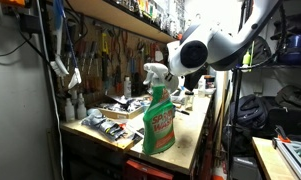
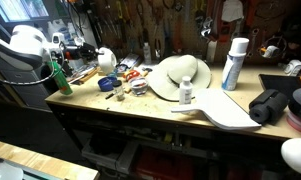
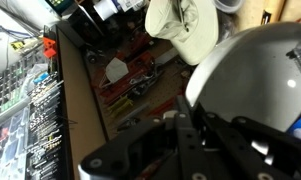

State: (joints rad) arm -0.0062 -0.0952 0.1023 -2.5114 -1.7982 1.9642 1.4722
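Observation:
My gripper (image 3: 180, 135) fills the bottom of the wrist view as dark finger links that nearly meet in the middle with a thin edge between them. It hangs above the end of a wooden workbench (image 2: 160, 110). A rounded white object is held in its fingers. Below lie red-handled tools (image 3: 140, 80) and a cream sun hat (image 3: 185, 25). In both exterior views the white arm (image 1: 205, 45) (image 2: 30, 45) is folded over the bench end near a green spray bottle (image 1: 158, 115) (image 2: 60, 78). The fingertips show in the second, at the white object.
On the bench stand the hat (image 2: 180, 75), a small white bottle (image 2: 186, 92), a tall spray can (image 2: 233, 62) and a black bag (image 2: 270, 105). Small clutter (image 2: 125, 80) lies by the arm. A tool wall (image 1: 105, 55) backs the bench, with a parts drawer rack (image 3: 25, 110) beside it.

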